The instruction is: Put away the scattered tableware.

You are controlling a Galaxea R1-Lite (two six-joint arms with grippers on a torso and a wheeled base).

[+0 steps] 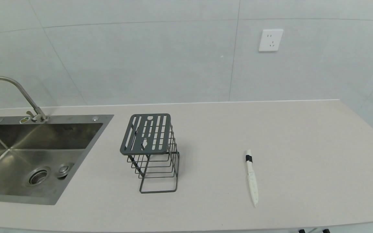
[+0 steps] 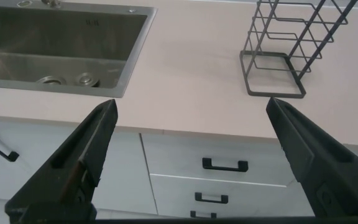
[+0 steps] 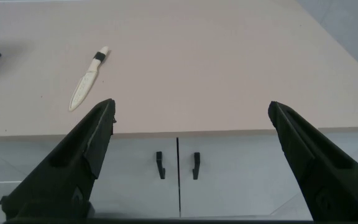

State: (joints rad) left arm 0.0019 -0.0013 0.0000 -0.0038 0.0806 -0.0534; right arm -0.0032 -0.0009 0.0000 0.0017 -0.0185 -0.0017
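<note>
A cream-white knife (image 1: 251, 176) with a black band near its handle lies flat on the beige countertop (image 1: 270, 129), to the right of centre; it also shows as the knife (image 3: 88, 79) in the right wrist view. A dark wire rack (image 1: 150, 151) with a slotted top stands upright left of centre, its base frame being the rack (image 2: 278, 68) in the left wrist view. My left gripper (image 2: 191, 149) hangs open above the level of the counter's front edge, short of the rack. My right gripper (image 3: 191, 149) is open too, held in front of the counter edge, nothing between its fingers.
A steel sink (image 1: 28, 155) with a curved faucet (image 1: 11, 94) is set into the counter's left end. A wall socket (image 1: 270, 40) sits on the tiled wall. Cabinet drawers (image 2: 219, 165) and doors with black handles (image 3: 178, 165) lie below the counter front.
</note>
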